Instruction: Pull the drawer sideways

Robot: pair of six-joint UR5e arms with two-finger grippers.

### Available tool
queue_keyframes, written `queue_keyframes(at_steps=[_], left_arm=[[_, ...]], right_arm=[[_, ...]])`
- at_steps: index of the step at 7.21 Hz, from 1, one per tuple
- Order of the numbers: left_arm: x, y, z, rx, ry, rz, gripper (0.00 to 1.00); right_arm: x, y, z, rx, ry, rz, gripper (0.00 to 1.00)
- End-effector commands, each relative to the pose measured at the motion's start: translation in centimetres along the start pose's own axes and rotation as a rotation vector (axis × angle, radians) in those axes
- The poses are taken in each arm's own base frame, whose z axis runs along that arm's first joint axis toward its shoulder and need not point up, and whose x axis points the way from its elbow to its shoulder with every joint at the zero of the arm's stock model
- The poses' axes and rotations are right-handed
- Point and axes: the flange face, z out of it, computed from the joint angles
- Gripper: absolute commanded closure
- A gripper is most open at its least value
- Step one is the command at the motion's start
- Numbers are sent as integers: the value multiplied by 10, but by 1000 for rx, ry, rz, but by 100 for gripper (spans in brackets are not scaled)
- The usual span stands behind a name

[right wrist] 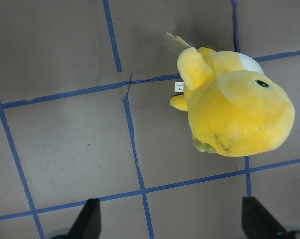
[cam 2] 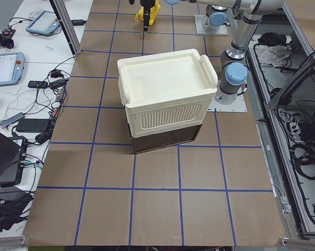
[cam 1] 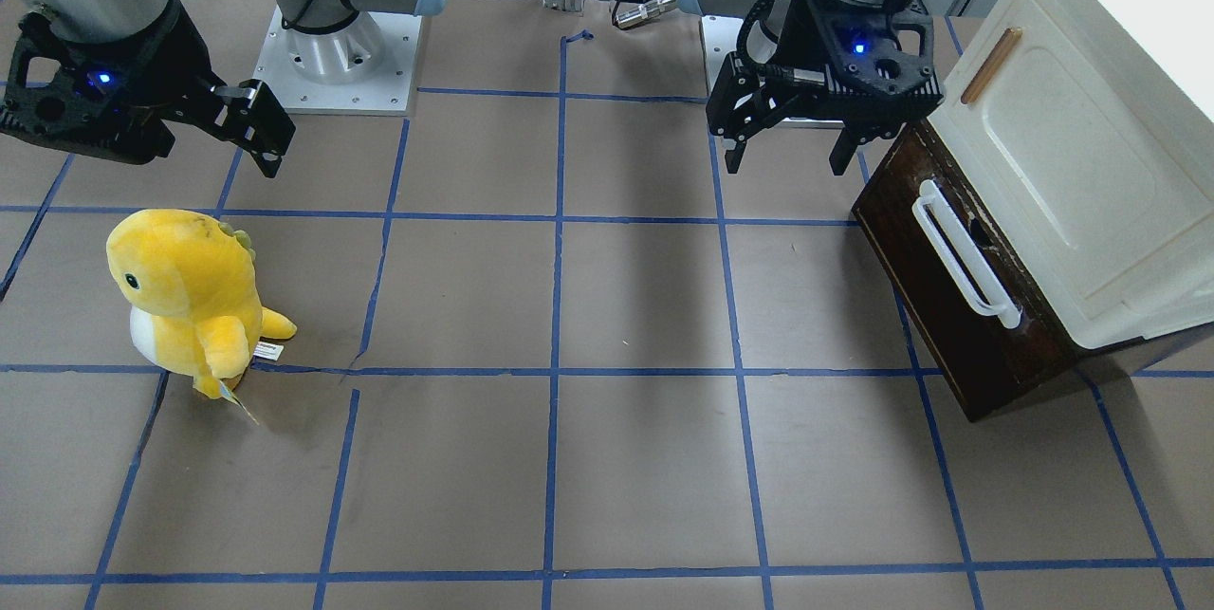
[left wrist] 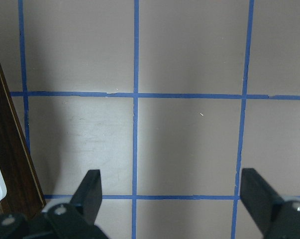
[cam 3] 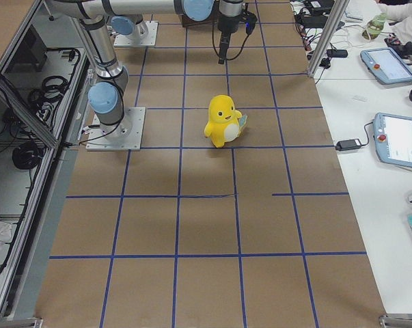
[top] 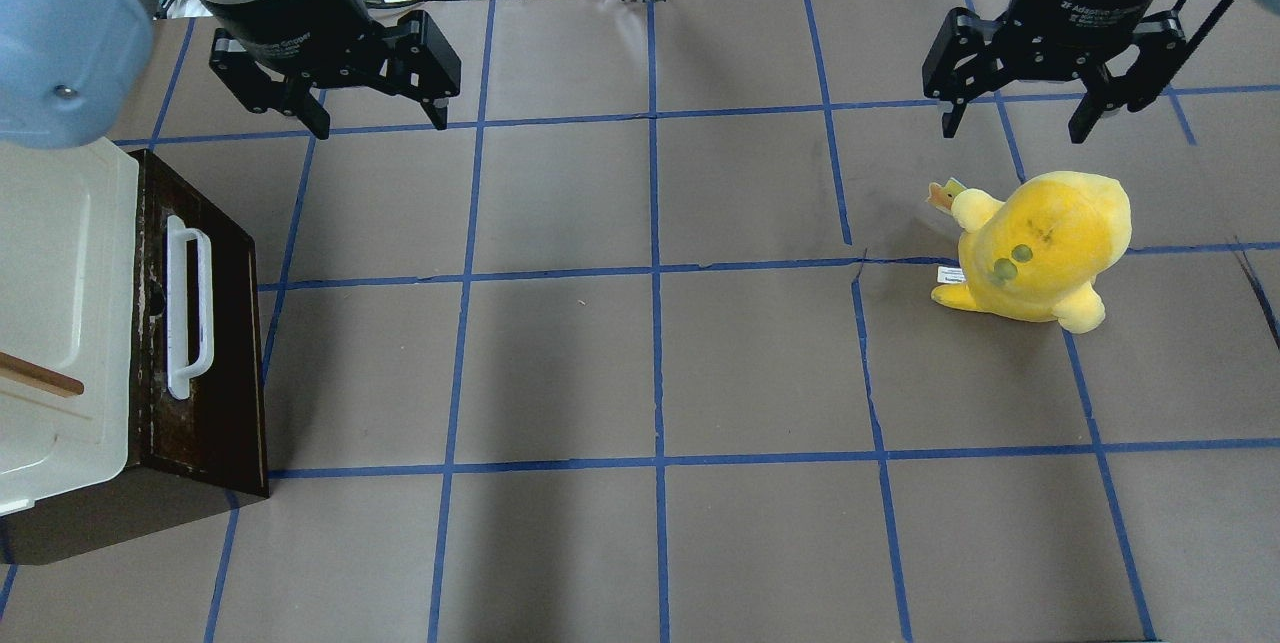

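Left gripper (top: 381,128) spread wide — drawer (top: 230,343) dark brown, worn — white bar handle (top: 178,308).

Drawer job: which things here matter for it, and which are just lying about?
For the job: drawer, its white handle, left gripper (open, close by).
Lying about: yellow plush toy, cream cabinet door, right gripper (open).

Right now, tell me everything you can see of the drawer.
The drawer shows a dark brown, worn wooden front with a long white bar handle running along it. It sits at the bottom of the cream cabinet, low on the table on the robot's left side, and looks closed: none of its inside shows. The open left gripper hangs near one end of it, touching nothing.
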Motion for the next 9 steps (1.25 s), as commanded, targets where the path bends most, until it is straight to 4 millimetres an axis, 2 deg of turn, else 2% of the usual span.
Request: queue_keyframes(at_steps=[1, 3, 5, 6, 8, 9], left_arm=[[15, -13, 29, -31, -5, 8, 0], [21, -33, 66, -59, -51, -22, 0], [44, -33, 113, -123, -286, 78, 0], [42, -29, 147, -192, -402, 117, 0], [12, -6, 217, -302, -723, 211, 0], [5, 3, 236, -318, -793, 219, 0]], right_arm=[[1, 0, 0, 1, 0, 1, 0], [0, 0, 0, -1, 0, 0, 0], [0, 0, 0, 1, 0, 0, 0], [0, 0, 0, 1, 0, 0, 0], [0, 0, 0, 1, 0, 0, 0], [0, 0, 0, 1, 0, 0, 0]])
